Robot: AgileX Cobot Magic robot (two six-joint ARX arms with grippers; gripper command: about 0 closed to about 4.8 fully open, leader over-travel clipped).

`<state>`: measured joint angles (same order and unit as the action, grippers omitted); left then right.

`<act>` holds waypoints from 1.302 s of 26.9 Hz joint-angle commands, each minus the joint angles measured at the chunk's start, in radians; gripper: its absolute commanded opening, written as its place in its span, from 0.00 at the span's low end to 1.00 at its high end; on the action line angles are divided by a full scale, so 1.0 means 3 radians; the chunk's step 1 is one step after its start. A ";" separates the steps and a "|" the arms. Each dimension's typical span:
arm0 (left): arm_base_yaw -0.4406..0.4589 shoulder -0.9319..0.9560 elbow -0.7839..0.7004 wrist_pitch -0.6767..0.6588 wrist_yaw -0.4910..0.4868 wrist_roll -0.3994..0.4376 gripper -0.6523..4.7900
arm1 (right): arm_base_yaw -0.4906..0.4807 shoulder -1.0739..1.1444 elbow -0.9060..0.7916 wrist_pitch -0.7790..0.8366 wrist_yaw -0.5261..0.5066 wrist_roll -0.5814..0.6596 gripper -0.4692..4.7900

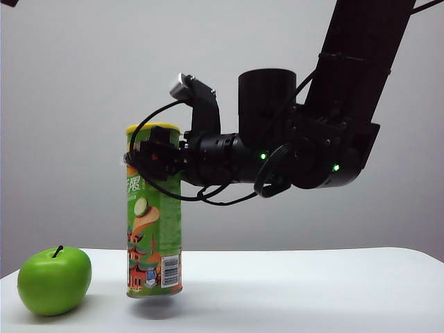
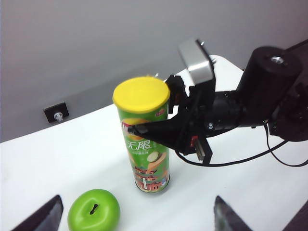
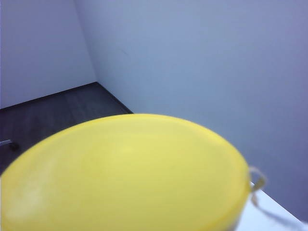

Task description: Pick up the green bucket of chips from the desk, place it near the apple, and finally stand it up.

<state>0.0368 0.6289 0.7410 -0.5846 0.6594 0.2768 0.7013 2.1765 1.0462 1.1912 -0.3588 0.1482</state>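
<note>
The green bucket of chips (image 1: 154, 229) (image 2: 147, 149) stands upright with its yellow lid up, its base a little above the white desk (image 1: 312, 291) and a shadow under it. My right gripper (image 1: 149, 156) (image 2: 144, 124) is shut on its upper part, just below the lid, reaching in level from the right. In the right wrist view the yellow lid (image 3: 125, 178) fills much of the lower half and hides the fingers. The apple (image 1: 54, 280) (image 2: 94, 211) sits on the desk just left of the bucket. My left gripper (image 2: 137, 214) hangs open high above the apple, holding nothing.
The right arm's black body (image 1: 333, 139) stretches over the right half of the desk. A wall socket (image 2: 56, 113) sits on the grey wall behind the desk's far edge. Bare desk (image 2: 57, 159) lies around the apple and bucket.
</note>
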 commanded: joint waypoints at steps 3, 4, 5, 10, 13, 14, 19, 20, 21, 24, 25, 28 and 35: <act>-0.0001 0.0001 0.0005 0.0033 0.0050 0.0000 0.86 | 0.0051 0.0050 0.0014 0.0137 0.0074 -0.0033 0.56; -0.0001 0.0001 0.0005 0.0036 0.0056 0.0000 0.86 | 0.0057 0.0050 0.0014 0.0134 0.0080 -0.0058 0.56; -0.0001 0.0001 0.0005 0.0036 0.0060 -0.0001 0.86 | 0.0084 0.0056 0.0014 0.0128 0.0088 -0.0076 0.56; -0.0001 0.0001 0.0005 0.0032 0.0075 -0.0013 0.86 | 0.0224 0.0156 0.0015 0.0118 0.0243 -0.0151 0.56; -0.0001 0.0001 0.0005 0.0033 0.0140 -0.0013 0.86 | 0.0252 0.0239 0.0015 0.0172 0.0270 -0.0154 0.56; -0.0001 0.0001 0.0005 0.0033 0.0139 -0.0014 0.86 | 0.0258 0.0261 0.0014 0.0200 0.0312 -0.0154 0.56; -0.0001 -0.0005 0.0005 0.0036 0.0135 -0.0013 0.86 | 0.0251 0.0278 0.0015 0.0320 0.0539 -0.0183 0.57; -0.0001 -0.0005 0.0005 0.0036 0.0136 -0.0013 0.86 | 0.0251 0.0278 0.0015 0.0315 0.0533 -0.0215 0.57; -0.0001 -0.0005 0.0005 0.0036 0.0136 -0.0013 0.86 | 0.0251 0.0278 0.0015 0.0292 0.0529 -0.0244 0.57; -0.0001 -0.0005 0.0005 0.0042 0.0135 -0.0013 0.86 | 0.0259 0.0278 0.0014 0.0216 0.0516 -0.0243 0.57; -0.0001 -0.0004 0.0005 0.0050 0.0136 -0.0013 0.86 | 0.0259 0.0278 0.0014 0.0215 0.0518 -0.0238 0.57; -0.0001 -0.0004 0.0005 0.0066 0.0137 -0.0013 0.86 | 0.0259 0.0278 0.0014 0.0207 0.0518 -0.0233 0.59; -0.0001 -0.0004 0.0005 0.0061 0.0139 -0.0014 0.86 | 0.0258 0.0277 0.0013 0.0125 0.0519 0.0008 1.00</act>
<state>0.0368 0.6300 0.7410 -0.5789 0.6922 0.2726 0.7750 2.2650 1.0481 1.2297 -0.2047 0.1257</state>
